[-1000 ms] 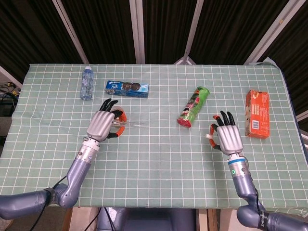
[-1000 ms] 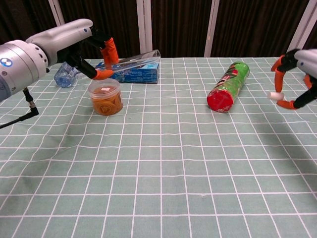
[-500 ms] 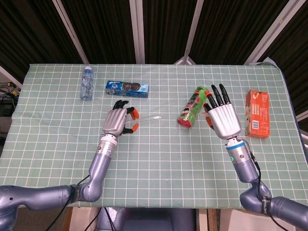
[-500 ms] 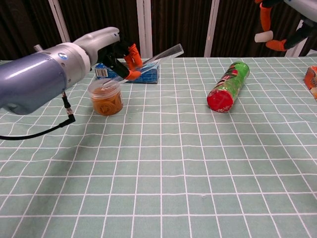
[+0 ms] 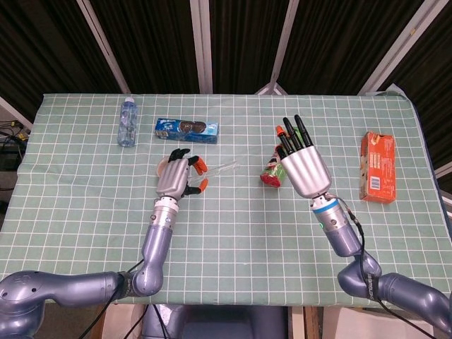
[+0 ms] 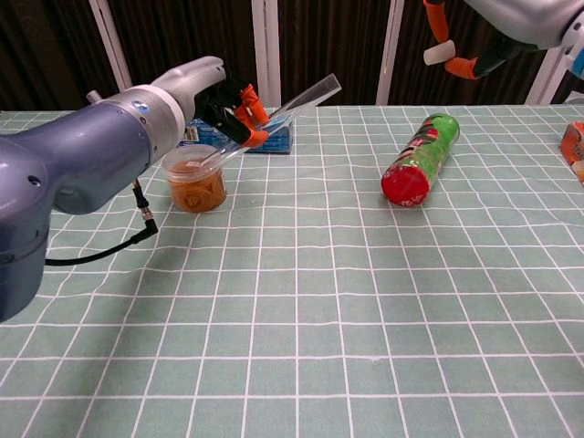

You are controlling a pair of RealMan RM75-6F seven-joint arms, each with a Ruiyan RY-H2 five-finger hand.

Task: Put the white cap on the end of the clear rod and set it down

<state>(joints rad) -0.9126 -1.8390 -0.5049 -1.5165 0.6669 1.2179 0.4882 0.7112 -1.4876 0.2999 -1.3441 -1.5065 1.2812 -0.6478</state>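
Clear rod is gripped by left hand above the orange jar, white cap pinched by right hand over the green can.

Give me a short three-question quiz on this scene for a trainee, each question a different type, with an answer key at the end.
1. True or false: the white cap is already seated on the clear rod.
2. Multiple choice: what lies directly below the lower end of the rod in the chest view? A) the water bottle B) the small orange jar C) the orange box
3. Fill in: the green can lies on its side with its ____ lid towards the chest camera.

Key:
1. False. The right hand pinches the cap high up, well apart from the rod, which the left hand holds.
2. B
3. red
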